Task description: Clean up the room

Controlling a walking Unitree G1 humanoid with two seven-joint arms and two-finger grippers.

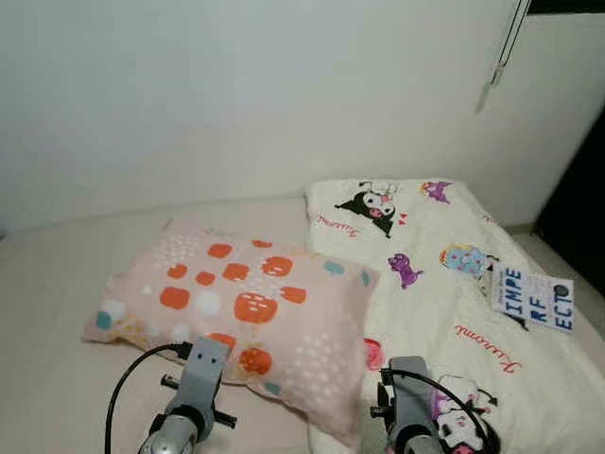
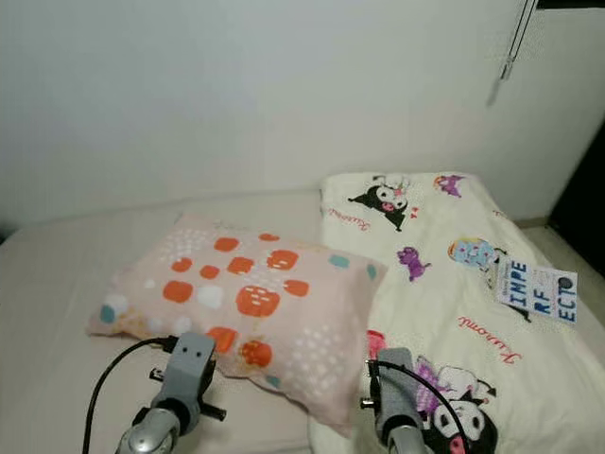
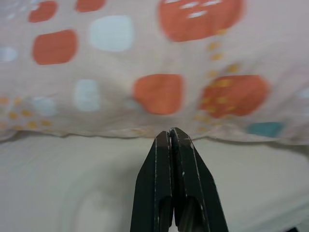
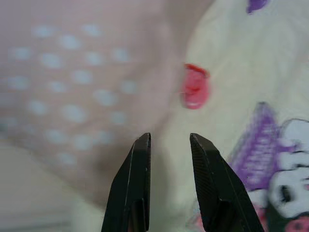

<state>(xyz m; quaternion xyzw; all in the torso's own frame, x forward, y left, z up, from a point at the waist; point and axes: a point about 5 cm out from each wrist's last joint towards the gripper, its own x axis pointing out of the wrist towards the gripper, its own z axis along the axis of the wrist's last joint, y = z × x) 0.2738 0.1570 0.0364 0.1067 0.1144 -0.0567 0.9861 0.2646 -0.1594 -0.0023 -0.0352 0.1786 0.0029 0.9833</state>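
Pillow (image 1: 244,312), just one, is lying beside one cartoon blanket (image 1: 454,284); we're pointing our left gripper (image 3: 170,133), fingers pressed together, at its near edge, right gripper (image 4: 169,140) parted over the seam.

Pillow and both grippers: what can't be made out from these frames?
- Pillow: its near edge is hidden behind the left gripper and the arms in the eye views; blurred in the right wrist view.
- Right gripper: whether it touches the pillow or quilt is unclear; that view is blurred.
- Quilt: cut off by the frame's lower and right edges.
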